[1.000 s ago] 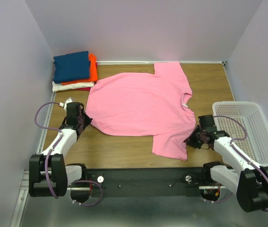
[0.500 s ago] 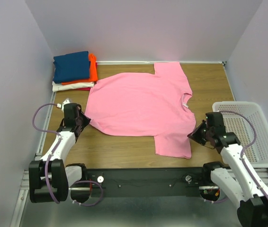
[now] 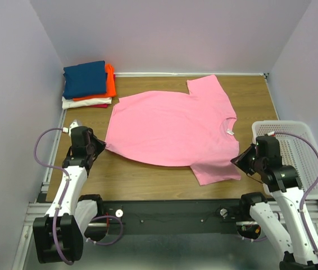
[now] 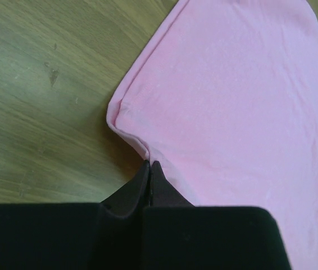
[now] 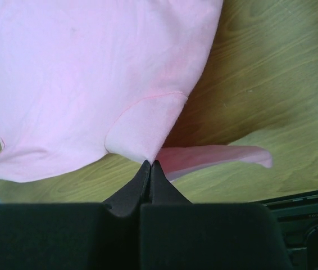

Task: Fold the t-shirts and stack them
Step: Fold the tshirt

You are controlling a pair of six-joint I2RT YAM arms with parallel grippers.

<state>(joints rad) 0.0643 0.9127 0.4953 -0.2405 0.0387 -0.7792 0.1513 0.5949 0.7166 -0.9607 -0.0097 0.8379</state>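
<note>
The pink t-shirt [image 3: 170, 132] is lying spread across the middle of the tabletop [image 3: 142, 180] and is being pinched at two points. The left claw [image 4: 149, 169] is clenching the hem corner at the shirt's left end. The right claw [image 5: 149, 167] is clenching a fold of cloth where the near sleeve joins the body. The cloth is being judged as thin, light and wholly limp: it is draping and rippling between the two holds, and it is likely to slide easily over the wood rather than keep any shape. Hems and seams, where the fabric is doubled, are being taken as the surest places to hold, since a single layer caught at its very edge could slip out. How much cloth is actually sitting between the fingers is being hidden in both wrist views by the black finger bodies. Part of the near sleeve is trailing beneath the right claw, and its underside is not being shown. In the far left corner the folded navy shirt [image 3: 85, 79] is covering most of the orange shirt [image 3: 110, 81], while the white shirt [image 3: 86, 102] and the red shirt [image 3: 100, 106] are showing only as thin edges. The white basket [image 3: 310, 163] is being partly masked by the right arm.
</note>
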